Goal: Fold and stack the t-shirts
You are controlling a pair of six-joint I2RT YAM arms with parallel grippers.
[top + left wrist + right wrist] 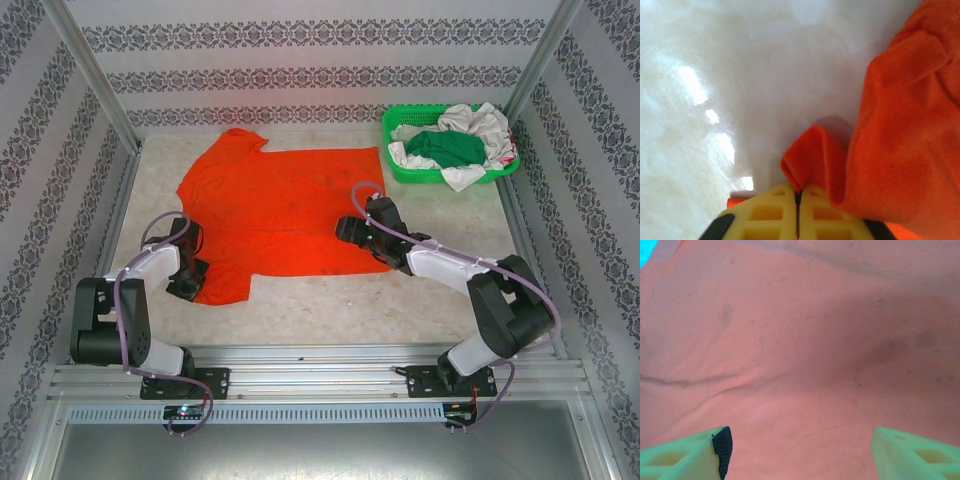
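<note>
a: where's the plain orange-red cloth t-shirt?
b: flat on the pale table, toward its left edge. left gripper pinches its near-left edge; right gripper hangs wide over the right hem.
a: grip there too, then lift level.

Bare table lies open along the near side of the orange t-shirt, with a narrower bare strip to its left. Off the shirt's far right corner, the green basket of heaped garments blocks passage. The left gripper, clamped on the shirt's near left edge, and the right gripper, jaws apart over its right part, occupy those spots. The patterned walls bound the remaining sides.
</note>
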